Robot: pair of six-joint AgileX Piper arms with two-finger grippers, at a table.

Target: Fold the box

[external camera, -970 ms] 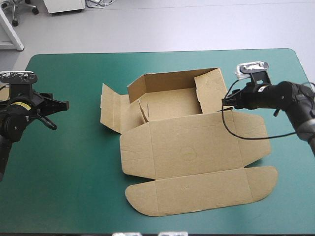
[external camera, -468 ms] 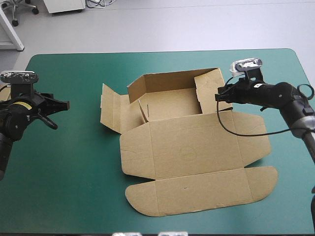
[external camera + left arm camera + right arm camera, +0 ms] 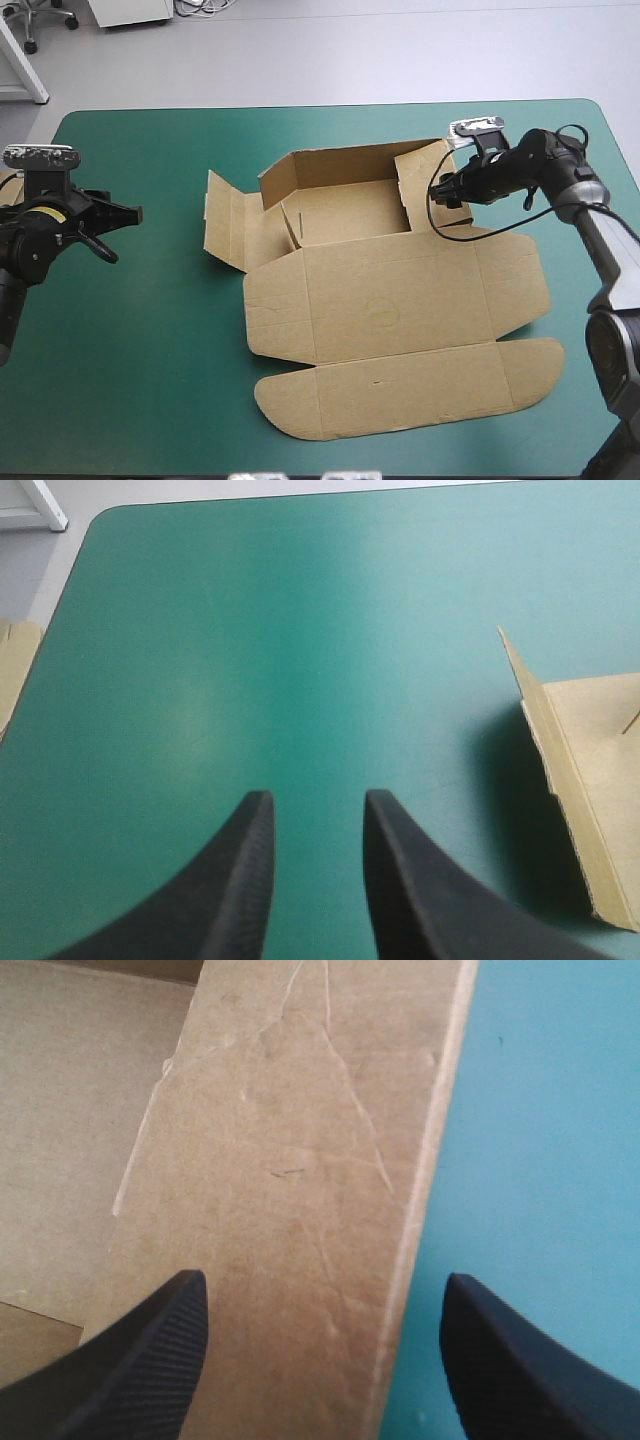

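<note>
High view had the brown box (image 3: 350, 210) sitting about mid-table, half made up. Its back wall (image 3: 345, 165) and right wall (image 3: 420, 190) stood raised, a left flap (image 3: 225, 225) lay spread outward, and the lid (image 3: 390, 300) lay flat toward the near edge of the table (image 3: 150, 350).

The right tool (image 3: 437, 190) hung at the right wall's outer face, close to its top edge. Compared with the earlier pictures, that arm had swung in toward the box and a little farther up the table; before, its tool sat just off the wall's near corner. The box itself had not shifted that I could see.

From the right wrist view, the black fingers (image 3: 120, 1360) stood wide apart, gripping nothing, with the wall's board filling the space ahead between them. One finger was over the board, the other over the teal-green cover (image 3: 540, 1160). Whether either touched the board I could not tell.

The left tool (image 3: 130, 213) was well apart from the box, by the table's left edge, where it had been earlier. Its fingers stood a little apart with only bare cover between them, and the left flap's edge showed ahead and off to one side. An edge of more board (image 3: 15, 670) lay at the table's left edge.
</note>
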